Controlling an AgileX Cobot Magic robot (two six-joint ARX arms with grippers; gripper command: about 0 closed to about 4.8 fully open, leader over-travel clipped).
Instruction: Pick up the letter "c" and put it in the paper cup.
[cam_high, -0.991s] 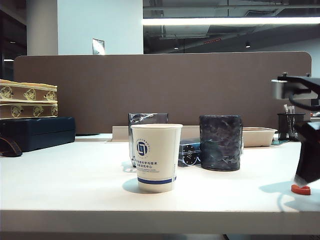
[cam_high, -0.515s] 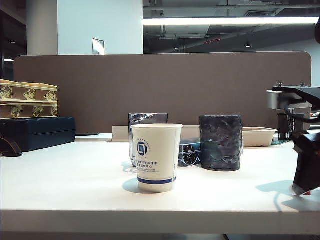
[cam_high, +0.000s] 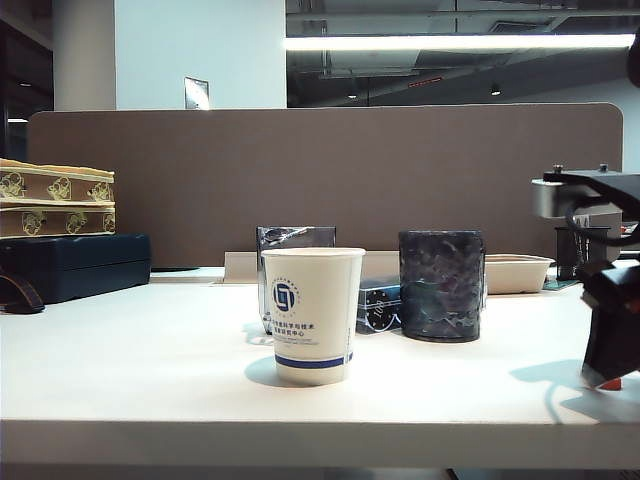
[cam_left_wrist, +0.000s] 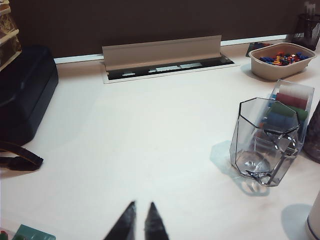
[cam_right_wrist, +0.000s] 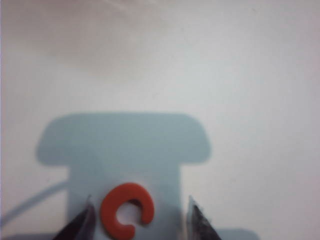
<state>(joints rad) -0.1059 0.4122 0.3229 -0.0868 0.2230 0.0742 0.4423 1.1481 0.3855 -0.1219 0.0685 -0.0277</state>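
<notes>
right wrist view: letter "c" (cam_right_wrist: 126, 209) lies flat between the right gripper (cam_right_wrist: 140, 220)'s wide-spread fingers, gap facing one fingertip; left gripper (cam_left_wrist: 139, 220) nearly closed, empty.

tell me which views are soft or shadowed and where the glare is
Right wrist view: soft; right gripper, open, casts a blocky shadow around the flat red-orange plastic letter "c". Exterior view: ceiling light strip blown out; white paper cup sharp. Left wrist view: left gripper fingertips blurred.

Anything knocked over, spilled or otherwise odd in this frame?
Nothing stands out. The cup stands upright mid-table; the red c lies flat between the open right gripper's fingers near the table's right edge. The left gripper, shut, hovers over bare table.
</notes>
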